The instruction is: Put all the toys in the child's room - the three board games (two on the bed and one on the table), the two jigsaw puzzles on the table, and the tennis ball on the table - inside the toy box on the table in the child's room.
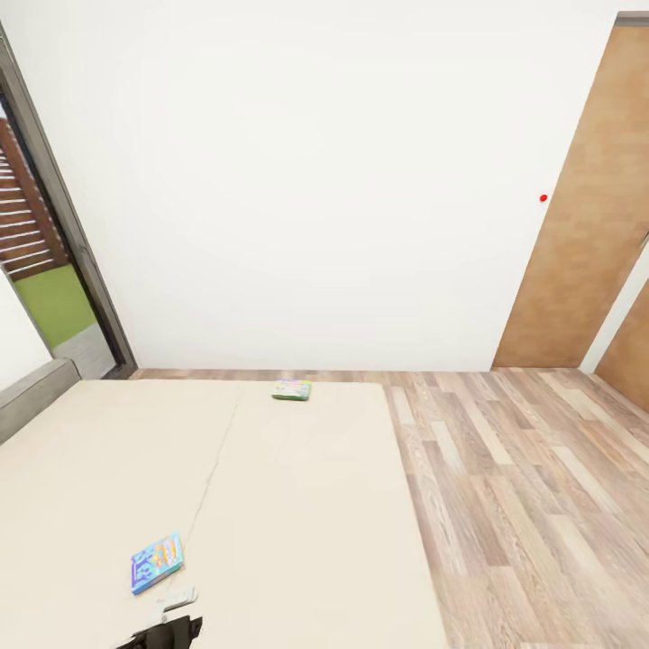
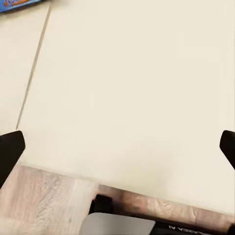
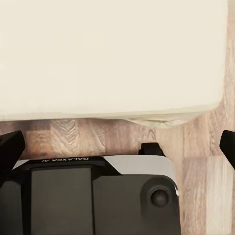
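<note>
The head view takes in part of the bed (image 1: 297, 487), its beige mattress running from the near edge toward the white wall (image 1: 315, 180), with two board games lying flat on it well apart. The blue game (image 1: 157, 562) sits at about 7 o'clock in that view, near the robot, its long axis running from 8 to 2 o'clock. The green-edged game (image 1: 292, 389) lies at the far edge of the mattress, a little below the centre of the view, its long axis running roughly 9 to 3. A brown door (image 1: 586, 216) stands at 2 o'clock, a window (image 1: 41, 252) at 9 o'clock, and plank floor (image 1: 523, 487) spreads to the right. The left wrist view shows the mattress seam and a corner of the blue game (image 2: 24, 4) at one edge; its fingers (image 2: 10, 147) stand wide apart, holding nothing. The right wrist view shows the mattress edge over the floor and the robot's base (image 3: 93, 196); those fingers (image 3: 10, 149) are likewise spread apart and hold nothing.
</note>
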`<state>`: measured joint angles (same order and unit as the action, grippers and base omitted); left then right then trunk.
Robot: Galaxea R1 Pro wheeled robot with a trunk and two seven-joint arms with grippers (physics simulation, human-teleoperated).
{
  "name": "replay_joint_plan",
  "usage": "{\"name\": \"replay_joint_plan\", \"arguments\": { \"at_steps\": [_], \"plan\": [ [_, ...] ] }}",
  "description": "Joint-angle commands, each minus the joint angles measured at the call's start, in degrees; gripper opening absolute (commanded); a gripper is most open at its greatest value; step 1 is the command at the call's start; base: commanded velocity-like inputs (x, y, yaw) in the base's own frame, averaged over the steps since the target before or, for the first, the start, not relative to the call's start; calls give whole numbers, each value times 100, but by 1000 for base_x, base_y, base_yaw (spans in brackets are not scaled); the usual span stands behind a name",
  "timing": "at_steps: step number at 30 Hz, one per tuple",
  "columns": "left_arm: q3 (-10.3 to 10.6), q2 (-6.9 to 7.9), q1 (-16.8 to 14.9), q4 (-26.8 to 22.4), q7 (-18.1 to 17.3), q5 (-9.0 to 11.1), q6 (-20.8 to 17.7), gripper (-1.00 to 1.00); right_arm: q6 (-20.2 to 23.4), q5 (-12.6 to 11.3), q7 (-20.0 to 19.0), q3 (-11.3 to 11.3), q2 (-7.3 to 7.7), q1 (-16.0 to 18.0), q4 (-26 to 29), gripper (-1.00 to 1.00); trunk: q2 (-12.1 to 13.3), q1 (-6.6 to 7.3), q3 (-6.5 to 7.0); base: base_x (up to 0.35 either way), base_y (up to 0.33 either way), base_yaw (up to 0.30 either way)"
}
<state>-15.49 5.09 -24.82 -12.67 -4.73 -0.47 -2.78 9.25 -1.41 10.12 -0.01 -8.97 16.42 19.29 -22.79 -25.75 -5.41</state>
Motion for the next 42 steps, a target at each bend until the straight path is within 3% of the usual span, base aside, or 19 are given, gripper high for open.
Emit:
{"name": "replay_joint_plan", "arguments": {
  "at_steps": [1, 33, 42],
  "plan": [
    [-43, -1, -2, -7, -37, -5, -29, 100, 34, -16, 25, 1, -1, 2, 14, 100, -12, -4, -13, 0, 280, 0],
    [-42, 1, 0, -7, -37, 1, -29, 100, 42, -17, 23, 1, 0, 2, 15, 100, -12, -4, -13, 24, 278, 0],
    [-42, 8, 7, -7, -38, 11, -29, 100, 38, -14, 16, 1, -4, 1, 28, 100, -12, -4, -13, 44, 75, 0]
  ]
}}
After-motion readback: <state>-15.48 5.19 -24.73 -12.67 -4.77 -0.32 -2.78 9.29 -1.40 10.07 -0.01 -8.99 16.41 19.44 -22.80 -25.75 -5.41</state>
